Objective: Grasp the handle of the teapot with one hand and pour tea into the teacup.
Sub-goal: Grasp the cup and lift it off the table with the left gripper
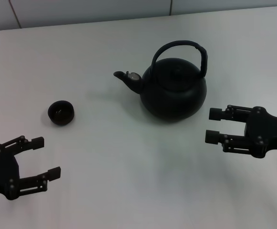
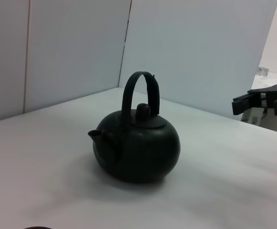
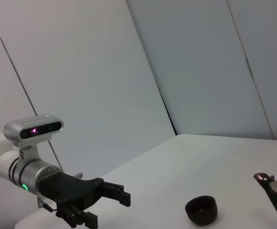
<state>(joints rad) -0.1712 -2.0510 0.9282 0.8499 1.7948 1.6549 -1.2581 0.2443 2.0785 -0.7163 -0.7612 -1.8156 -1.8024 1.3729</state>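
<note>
The matte black teapot (image 1: 174, 90) stands upright at the table's middle right, with its spout (image 1: 126, 78) pointing left. Its arched handle (image 1: 182, 46) rises over the flat lid. The small black teacup (image 1: 61, 113) sits to the left, well apart from the pot. My right gripper (image 1: 212, 125) is open just right of the teapot's body, well above the table, touching nothing. My left gripper (image 1: 46, 157) is open at the near left, in front of the teacup. The left wrist view shows the teapot (image 2: 138, 148) and handle (image 2: 138, 81); the right wrist view shows the teacup (image 3: 201, 210) and the spout (image 3: 271, 187).
The white table (image 1: 128, 181) runs back to a pale panelled wall (image 1: 90, 9). In the left wrist view the right gripper (image 2: 260, 101) shows at the far right. In the right wrist view the left gripper (image 3: 107, 206) hangs open off to the cup's side.
</note>
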